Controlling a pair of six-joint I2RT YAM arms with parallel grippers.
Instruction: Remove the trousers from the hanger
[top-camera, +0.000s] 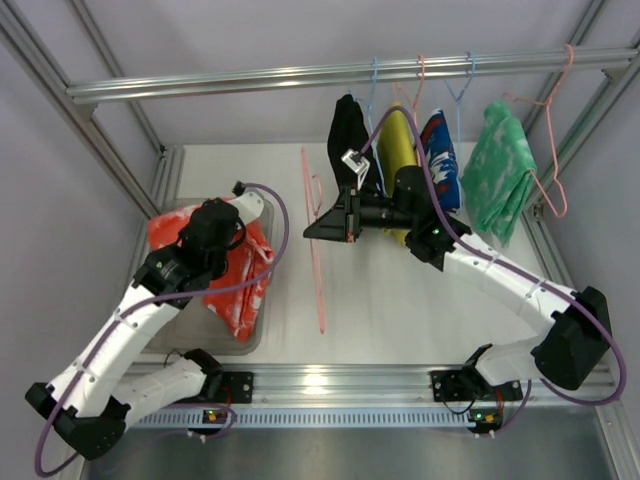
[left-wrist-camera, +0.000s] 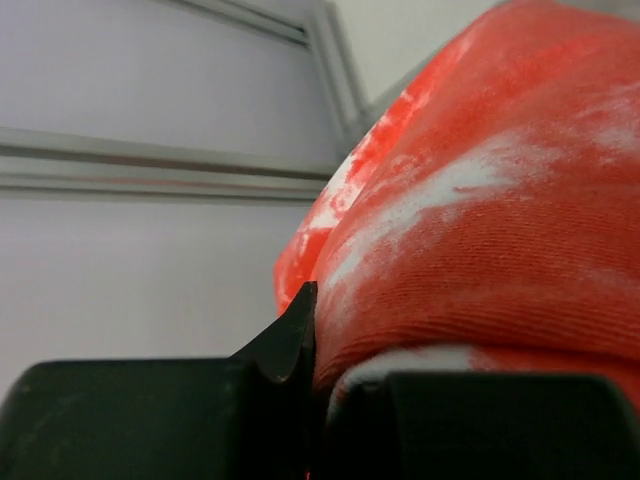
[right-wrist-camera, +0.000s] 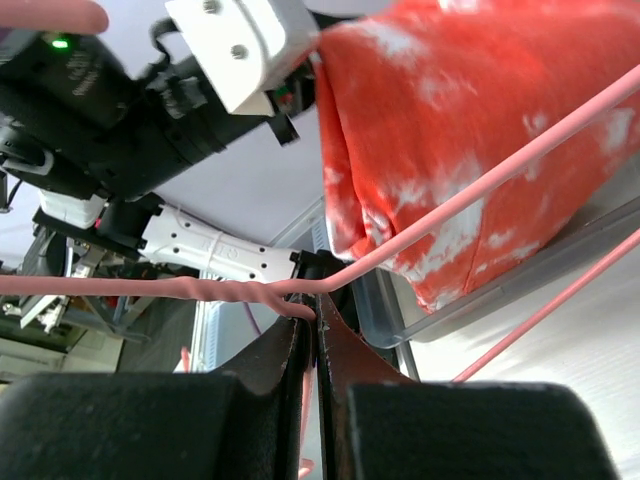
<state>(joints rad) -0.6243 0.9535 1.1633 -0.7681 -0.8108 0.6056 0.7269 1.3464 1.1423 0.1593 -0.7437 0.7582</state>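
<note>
On the bench (top-camera: 400, 300), left side, a clear bin (top-camera: 190, 337) sits under the trousers (top-camera: 245, 290), which hang from my left tool, free of the hanger (top-camera: 319, 275). That hanger is held in the air, well above the bench. My left tool (left-wrist-camera: 315, 345) is closed on a fold of the trousers. My right tool (right-wrist-camera: 312, 335) clamps the hanger's wire beside its twisted neck.
</note>
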